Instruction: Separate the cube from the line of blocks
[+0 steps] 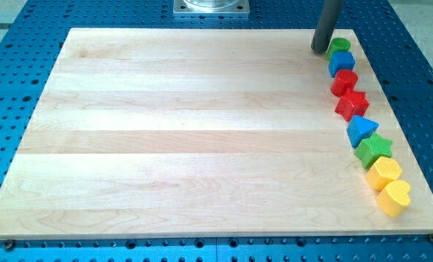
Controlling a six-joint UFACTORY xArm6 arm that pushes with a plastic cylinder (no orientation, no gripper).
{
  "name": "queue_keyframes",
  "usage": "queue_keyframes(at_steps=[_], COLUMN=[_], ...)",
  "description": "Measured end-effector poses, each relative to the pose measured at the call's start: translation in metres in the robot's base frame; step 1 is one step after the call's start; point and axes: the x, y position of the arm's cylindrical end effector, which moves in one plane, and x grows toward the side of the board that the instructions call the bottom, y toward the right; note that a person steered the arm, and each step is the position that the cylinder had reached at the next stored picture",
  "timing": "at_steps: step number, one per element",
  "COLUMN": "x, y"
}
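Tip: my tip (319, 50) is set on the board (187, 131), just beside the green cylinder (339, 46), at its 9 o'clock.
Hand: none is fitted, only a bare rod.
Cube: the blue cube (341, 63) is placed second in the line, touching the cylinder at 12 o'clock and a red block (344, 82) at 6 o'clock.
Line: eight blocks are ranged along the view's right edge.

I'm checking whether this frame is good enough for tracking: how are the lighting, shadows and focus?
Camera view: even, soft light on the board; only faint shadows beside the blocks; no strong glare; the blue cube and its neighbours look sharp; my tip, left of the green block, is clear; slight perspective narrowing toward the view's top.
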Motion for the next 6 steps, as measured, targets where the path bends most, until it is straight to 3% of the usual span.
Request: queue_keyframes(at_steps=[4,6], x=[0.0,-0.041], y=[0.0,0.014])
